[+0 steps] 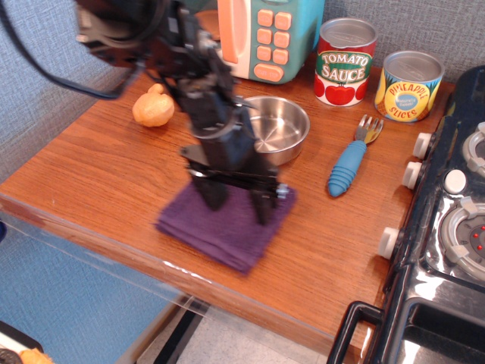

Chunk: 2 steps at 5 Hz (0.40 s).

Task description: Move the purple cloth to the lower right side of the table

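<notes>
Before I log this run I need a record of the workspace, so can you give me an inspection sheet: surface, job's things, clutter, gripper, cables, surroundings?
Surface: the table, glossy reddish-brown wood grain.
Job's things: the purple cloth lies flat near the front edge, about mid-width, short of the lower right side.
Clutter: steel pan, blue-handled fork, tomato sauce can, pineapple slices can, orange toy food, toy microwave.
Gripper: the gripper points down, both fingertips on the cloth, spread apart; picture blurred.
Cables: black cable looping behind the arm at upper left.
Surroundings: black toy stove on the right; grey wall behind.
</notes>
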Available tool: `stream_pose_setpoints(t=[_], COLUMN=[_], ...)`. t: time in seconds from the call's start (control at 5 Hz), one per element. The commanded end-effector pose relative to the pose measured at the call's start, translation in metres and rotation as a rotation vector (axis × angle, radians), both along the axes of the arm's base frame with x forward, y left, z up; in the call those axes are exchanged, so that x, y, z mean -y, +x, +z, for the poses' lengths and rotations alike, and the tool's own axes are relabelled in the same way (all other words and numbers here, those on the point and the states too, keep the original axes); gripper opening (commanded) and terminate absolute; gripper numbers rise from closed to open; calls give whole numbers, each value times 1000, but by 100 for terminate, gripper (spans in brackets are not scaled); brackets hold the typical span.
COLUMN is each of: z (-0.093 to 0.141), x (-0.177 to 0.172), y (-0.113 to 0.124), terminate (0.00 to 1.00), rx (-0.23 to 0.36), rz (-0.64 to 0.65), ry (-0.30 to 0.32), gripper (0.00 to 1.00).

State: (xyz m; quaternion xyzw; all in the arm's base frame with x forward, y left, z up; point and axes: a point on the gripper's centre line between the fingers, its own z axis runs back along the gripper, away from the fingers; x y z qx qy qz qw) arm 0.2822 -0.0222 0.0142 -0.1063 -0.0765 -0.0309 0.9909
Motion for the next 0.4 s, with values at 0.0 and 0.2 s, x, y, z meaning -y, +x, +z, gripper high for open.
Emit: stream_pose_setpoints(t=[0.0, 0.2], z=[-9, -1], x=[61, 65], y=[-5, 0], terminate=[0, 0], rx=[-42, -20], rz=[-17, 1], ry=[-20, 0], gripper=[100, 100])
